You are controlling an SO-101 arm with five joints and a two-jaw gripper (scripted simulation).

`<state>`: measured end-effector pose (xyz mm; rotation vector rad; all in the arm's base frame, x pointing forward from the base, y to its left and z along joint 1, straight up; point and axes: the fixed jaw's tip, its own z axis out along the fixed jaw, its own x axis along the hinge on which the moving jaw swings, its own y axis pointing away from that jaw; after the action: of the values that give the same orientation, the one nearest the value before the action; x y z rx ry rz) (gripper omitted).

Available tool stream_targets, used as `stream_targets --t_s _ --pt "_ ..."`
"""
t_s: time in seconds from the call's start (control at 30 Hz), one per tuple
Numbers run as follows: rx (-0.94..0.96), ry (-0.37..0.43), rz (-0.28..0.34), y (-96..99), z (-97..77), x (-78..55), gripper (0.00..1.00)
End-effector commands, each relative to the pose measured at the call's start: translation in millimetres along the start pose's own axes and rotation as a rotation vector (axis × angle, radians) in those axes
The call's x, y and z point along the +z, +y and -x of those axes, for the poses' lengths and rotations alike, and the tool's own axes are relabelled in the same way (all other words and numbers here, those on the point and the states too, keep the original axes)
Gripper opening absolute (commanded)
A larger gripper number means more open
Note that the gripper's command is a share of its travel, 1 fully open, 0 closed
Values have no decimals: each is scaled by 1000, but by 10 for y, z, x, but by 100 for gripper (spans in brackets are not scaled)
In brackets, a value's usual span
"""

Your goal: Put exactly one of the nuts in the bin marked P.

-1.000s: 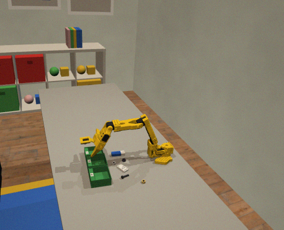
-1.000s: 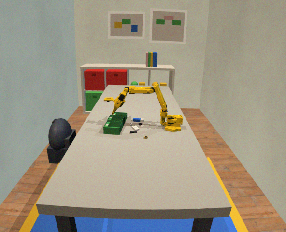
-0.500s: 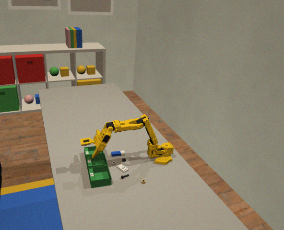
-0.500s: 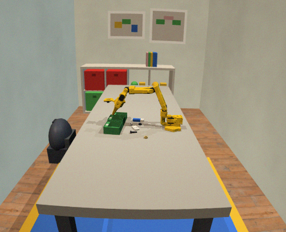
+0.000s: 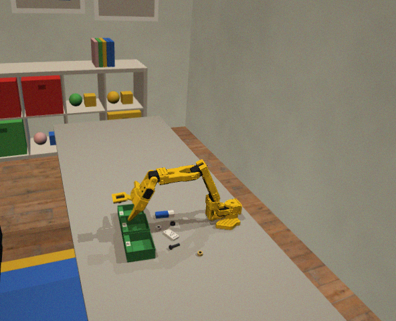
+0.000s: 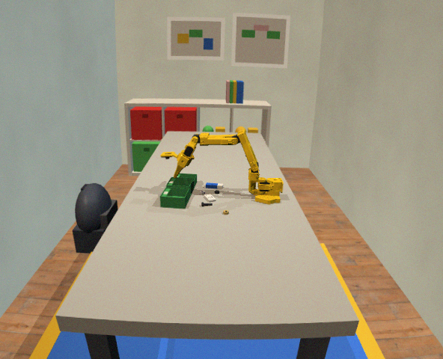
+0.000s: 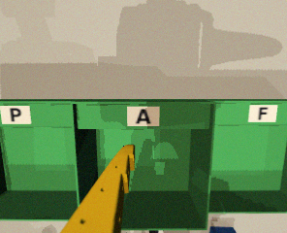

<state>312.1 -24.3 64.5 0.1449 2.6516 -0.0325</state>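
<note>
Green bins P point(image 7: 39, 191), A point(image 7: 143, 214) and F point(image 7: 255, 201) stand side by side.

Brass nut point(image 5: 200, 255) point(image 6: 225, 213) flat outside green bin P point(image 5: 140, 254) point(image 6: 173, 202) point(image 7: 42, 206)

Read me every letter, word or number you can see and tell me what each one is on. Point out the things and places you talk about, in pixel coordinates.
"P": label on the left bin point(image 7: 39, 206) in the wrist view.
"A": label on the middle bin point(image 7: 158, 214).
"F": label on the right bin point(image 7: 245, 201).
No other writing is readable.
</note>
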Motion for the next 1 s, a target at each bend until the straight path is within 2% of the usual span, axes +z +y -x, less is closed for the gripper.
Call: stream_targets --t_s 0.0,0.77,0.97 --pt "-3 -62 7 40 129 -120 100" --pt "-3 -62 8 42 129 -119 100" --pt "8 -65 24 138 134 -108 100"
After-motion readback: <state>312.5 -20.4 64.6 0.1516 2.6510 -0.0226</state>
